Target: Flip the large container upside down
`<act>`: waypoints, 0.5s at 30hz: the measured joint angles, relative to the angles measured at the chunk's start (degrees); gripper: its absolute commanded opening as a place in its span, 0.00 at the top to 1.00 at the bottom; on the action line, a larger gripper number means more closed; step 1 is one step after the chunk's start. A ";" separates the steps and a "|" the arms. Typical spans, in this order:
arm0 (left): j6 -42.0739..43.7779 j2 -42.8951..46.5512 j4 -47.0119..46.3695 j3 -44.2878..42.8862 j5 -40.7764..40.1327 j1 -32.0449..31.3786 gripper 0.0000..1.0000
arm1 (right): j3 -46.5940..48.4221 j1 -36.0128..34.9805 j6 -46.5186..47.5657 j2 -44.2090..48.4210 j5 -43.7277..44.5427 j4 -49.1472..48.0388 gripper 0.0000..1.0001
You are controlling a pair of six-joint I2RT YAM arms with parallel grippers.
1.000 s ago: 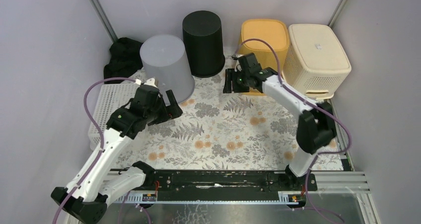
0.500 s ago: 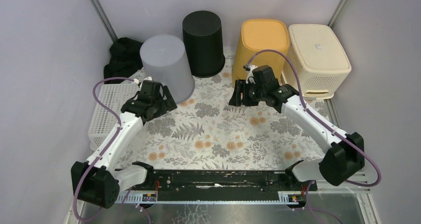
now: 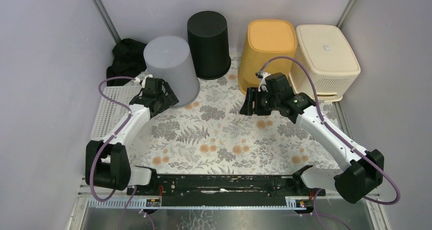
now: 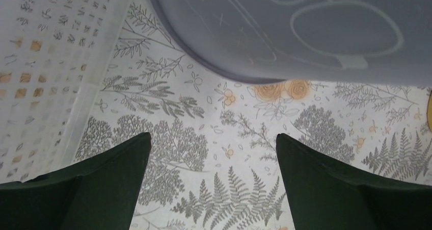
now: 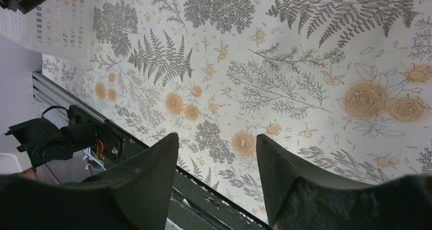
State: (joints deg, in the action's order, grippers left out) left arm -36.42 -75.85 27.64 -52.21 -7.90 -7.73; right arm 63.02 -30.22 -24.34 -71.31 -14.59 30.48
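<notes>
Right tool [image 3: 248, 101] backed off yellow bin [image 3: 267, 44]; left tool [image 3: 167, 96] neared grey bin [image 3: 168, 64].

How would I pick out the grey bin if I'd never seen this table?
Four bins stand in a row along the back wall, on the flowered cloth. The grey bin is furthest left, just beyond the robot's open left hand. It is round like the black bin beside it but pale grey; the yellow bin and cream bin are squarish.
</notes>
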 measured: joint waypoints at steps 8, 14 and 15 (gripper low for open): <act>-1.84 -5.75 -6.21 0.07 0.92 3.23 0.00 | -0.55 0.00 -0.42 0.00 0.57 1.01 0.36; -4.31 -10.12 -8.28 -3.28 1.38 4.28 0.00 | -0.66 -0.02 -0.57 -0.04 1.31 1.09 0.36; -4.68 -10.97 -8.57 -4.22 1.38 4.39 0.00 | -0.66 -0.04 -0.55 -0.07 1.66 1.11 0.36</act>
State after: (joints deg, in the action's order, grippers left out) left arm -41.10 -86.83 19.07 -56.42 -6.52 -3.33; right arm 62.37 -30.26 -24.88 -71.37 -12.93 31.59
